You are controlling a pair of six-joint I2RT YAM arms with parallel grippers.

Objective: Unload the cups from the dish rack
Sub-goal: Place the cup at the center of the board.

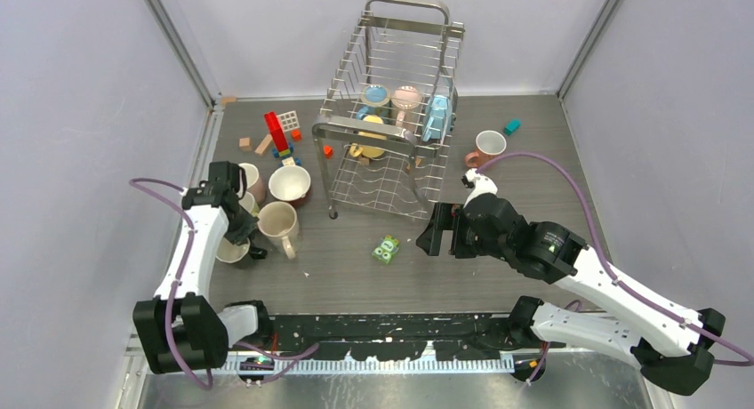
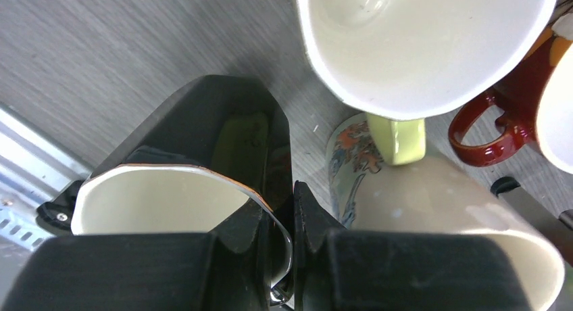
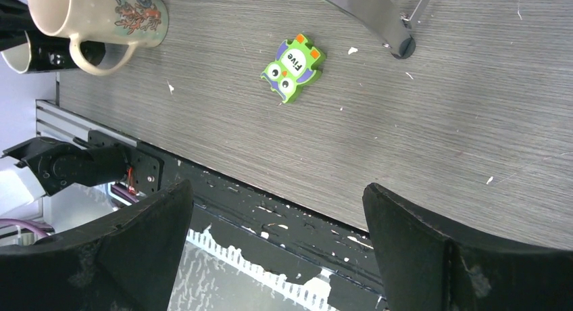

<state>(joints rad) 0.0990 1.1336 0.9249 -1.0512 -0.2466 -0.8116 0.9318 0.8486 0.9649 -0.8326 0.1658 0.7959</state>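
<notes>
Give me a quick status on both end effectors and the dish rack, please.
Left end effector shut on rim of black cup. Right end effector open, empty. Several cups in dish rack. Green owl piece on table near rack.

Dish rack (image 1: 363,127) back-centre on tabletop (image 1: 356,280), cups (image 1: 406,98) inside. Mug cluster (image 1: 290,183) front-left, toy blocks (image 1: 276,132) left, lone mug (image 1: 488,144) right, owl piece (image 1: 386,249) in front.

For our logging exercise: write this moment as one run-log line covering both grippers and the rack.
left gripper: shut on cup rim | right gripper: open, above table | rack: holds cups
</notes>
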